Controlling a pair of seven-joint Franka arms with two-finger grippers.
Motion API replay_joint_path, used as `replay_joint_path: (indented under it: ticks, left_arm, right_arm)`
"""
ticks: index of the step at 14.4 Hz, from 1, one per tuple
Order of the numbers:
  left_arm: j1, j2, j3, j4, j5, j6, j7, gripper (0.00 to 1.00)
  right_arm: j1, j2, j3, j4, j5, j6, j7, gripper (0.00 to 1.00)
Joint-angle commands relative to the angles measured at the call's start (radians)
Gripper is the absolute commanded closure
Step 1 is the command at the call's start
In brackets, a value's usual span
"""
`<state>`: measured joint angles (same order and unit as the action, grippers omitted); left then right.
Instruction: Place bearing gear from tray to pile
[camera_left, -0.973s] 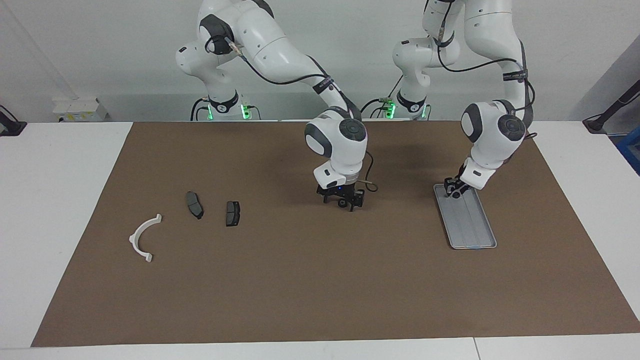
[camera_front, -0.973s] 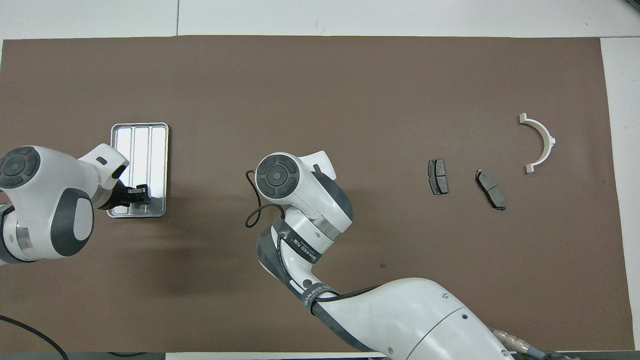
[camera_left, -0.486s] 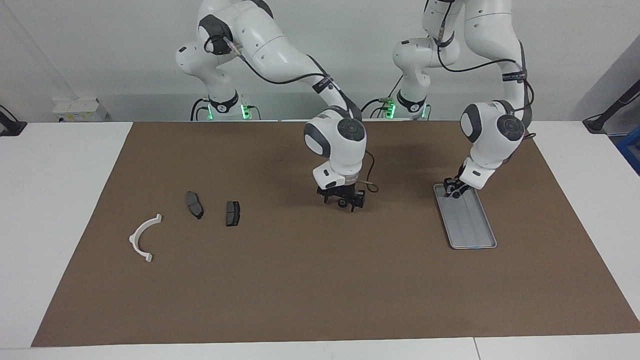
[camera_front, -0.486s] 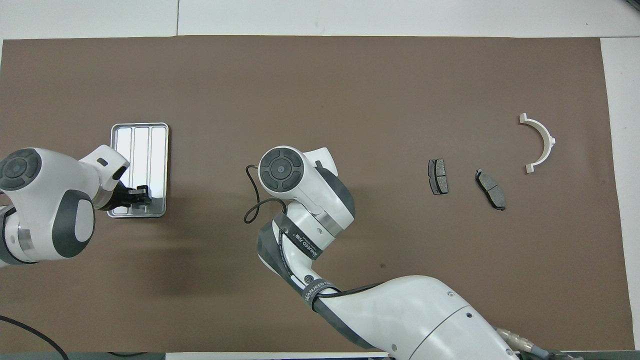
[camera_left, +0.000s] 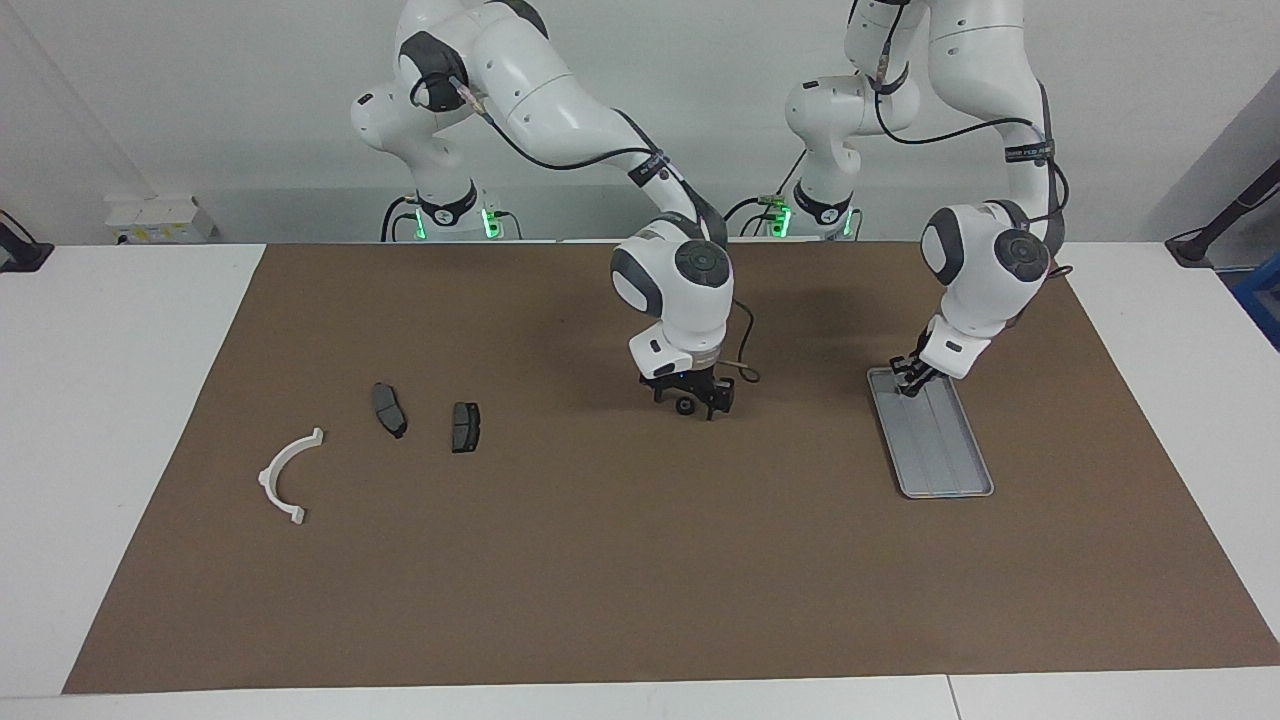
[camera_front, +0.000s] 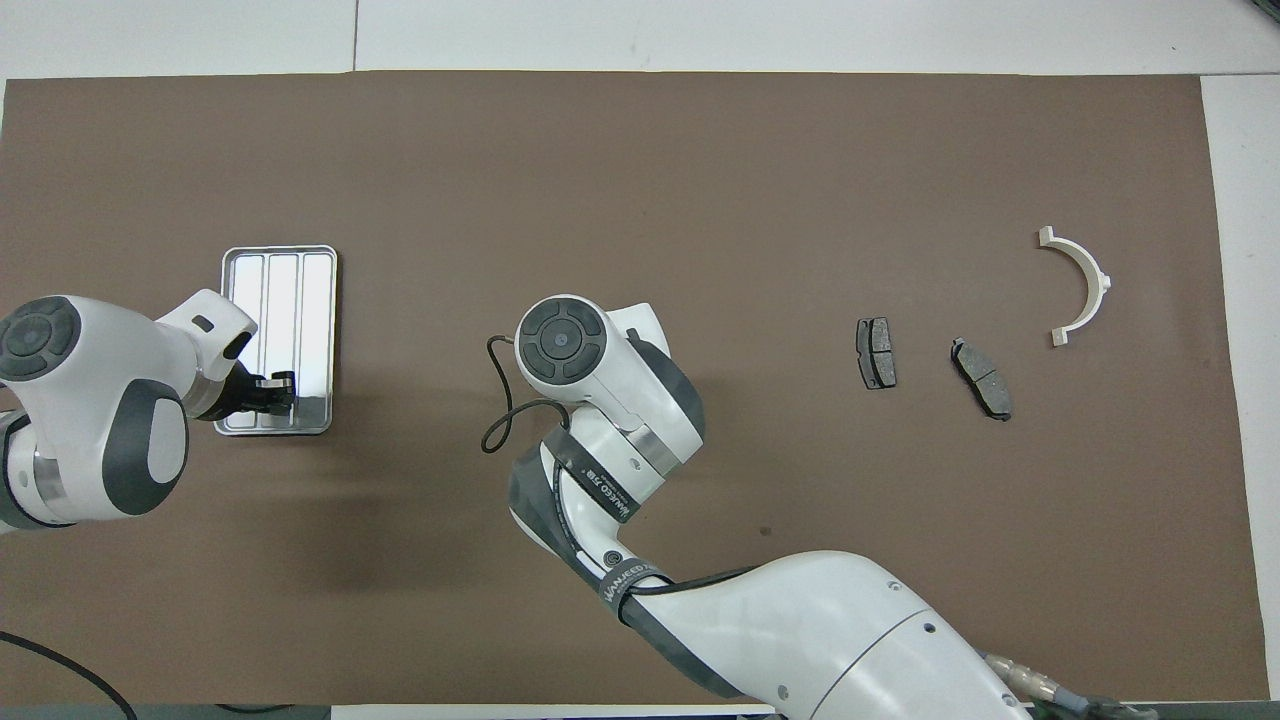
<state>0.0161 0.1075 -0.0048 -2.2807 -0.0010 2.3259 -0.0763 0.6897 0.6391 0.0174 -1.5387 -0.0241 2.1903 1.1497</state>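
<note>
- The small flat silver metal tray (camera_left: 932, 433) with rounded corners, raised rim and ridged floor holds no loose part that shows.
- The left gripper (camera_left: 910, 378), over the tray's robot-side end: finger state unreadable.
- The right gripper (camera_left: 690, 398), over mid-mat, is open around a small dark round bearing gear (camera_left: 684, 406).
- The pile: two dark grey brake-pad-shaped pieces (camera_left: 389, 409) and one white curved plastic half-ring (camera_left: 287, 475), toward the right arm's end.

Looked like a robotics lab – two white arms (camera_left: 560, 110) bolted at a mat-covered worktop (camera_left: 150, 330), bare walls.
</note>
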Motion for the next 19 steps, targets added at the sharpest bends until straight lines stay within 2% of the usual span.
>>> replay_joint_path:
  ticks: [1, 6, 9, 10, 11, 13, 14, 19]
  left_arm:
    - [0.022, -0.028, -0.012, 0.036, -0.010, -0.063, -0.002, 1.00]
    - [0.010, -0.048, -0.012, 0.164, -0.010, -0.265, -0.059, 1.00]
    - [0.005, -0.063, -0.014, 0.170, -0.010, -0.284, -0.085, 1.00]
    - [0.005, -0.068, -0.017, 0.170, -0.010, -0.289, -0.108, 1.00]
    - [0.002, -0.068, -0.021, 0.171, -0.010, -0.289, -0.141, 1.00]
    - [-0.030, -0.071, -0.020, 0.173, -0.010, -0.290, -0.168, 1.00]
    - [-0.031, -0.071, -0.021, 0.175, -0.010, -0.290, -0.183, 1.00]
    - [-0.074, -0.061, -0.021, 0.248, -0.011, -0.359, -0.282, 1.00]
  right_arm:
    - [-0.006, 0.004, 0.009, -0.006, 0.010, -0.004, 0.005, 0.16]
    - [-0.006, 0.001, 0.010, -0.004, 0.032, -0.018, 0.005, 0.31]
    - [-0.007, -0.001, 0.010, 0.002, 0.041, -0.020, 0.005, 0.39]
    - [-0.009, -0.001, 0.010, 0.003, 0.041, -0.021, 0.005, 0.47]
    - [-0.012, -0.001, 0.010, 0.003, 0.043, -0.020, 0.005, 0.65]
    - [-0.013, 0.001, 0.010, 0.003, 0.044, -0.018, 0.004, 0.91]
    - [-0.015, 0.001, 0.010, 0.003, 0.044, -0.018, 0.004, 1.00]
    - [-0.016, -0.001, 0.009, 0.011, 0.043, -0.020, 0.001, 1.00]
